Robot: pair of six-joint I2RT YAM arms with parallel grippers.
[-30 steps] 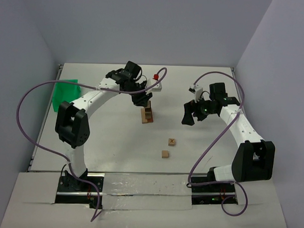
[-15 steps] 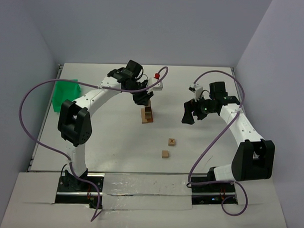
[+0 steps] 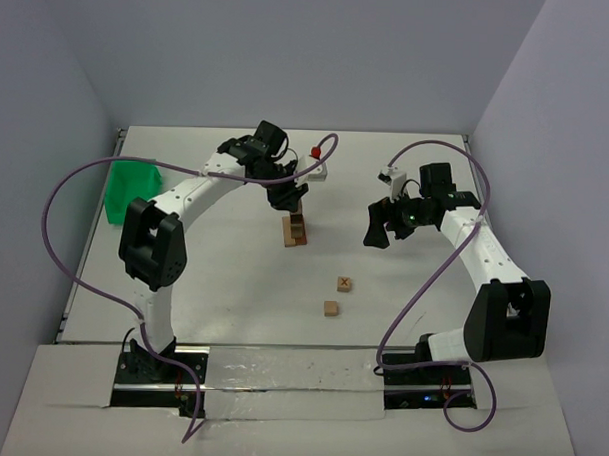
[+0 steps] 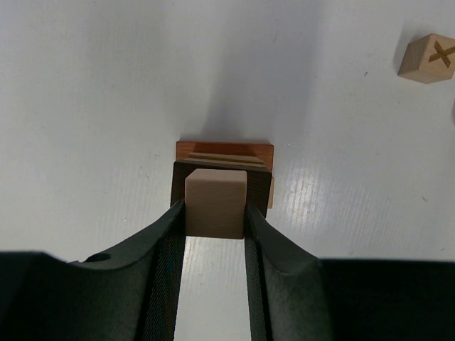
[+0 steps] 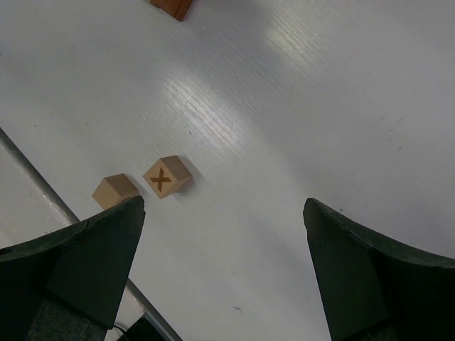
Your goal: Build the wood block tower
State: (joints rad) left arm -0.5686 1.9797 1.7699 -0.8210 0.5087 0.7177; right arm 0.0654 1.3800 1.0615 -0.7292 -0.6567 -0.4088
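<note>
We judge the build to be well along but not finished. The tower (image 3: 295, 230) stands upright around the middle of the table (image 3: 212, 285), a little to the far side, and in the overhead view it reads as several blocks tall. From the left wrist we look straight down its layers, with a dark brown block (image 4: 225, 150) showing at the top.

The left tool (image 4: 215, 209) is clamped on a tan cube (image 4: 215, 202), one finger pressed to each side face, and holds it directly over the top of the stack. The cube looks squarely lined up with the layers beneath. We cannot tell whether it is already resting on the top piece or hanging just above it, so we count this block as not yet placed.

Two loose pieces lie on the near side of the tower, apart from it: the X-marked block (image 3: 345, 283) and, nearer to us, a plain block (image 3: 330, 309). The two sit close together without touching.

The right tool (image 5: 222, 213) hangs over the table to the right of the tower with its fingers spread wide and nothing between them; both loose pieces show in its wrist view.

As we see it, what is left is to release the cube cleanly and then stack the two loose blocks.
</note>
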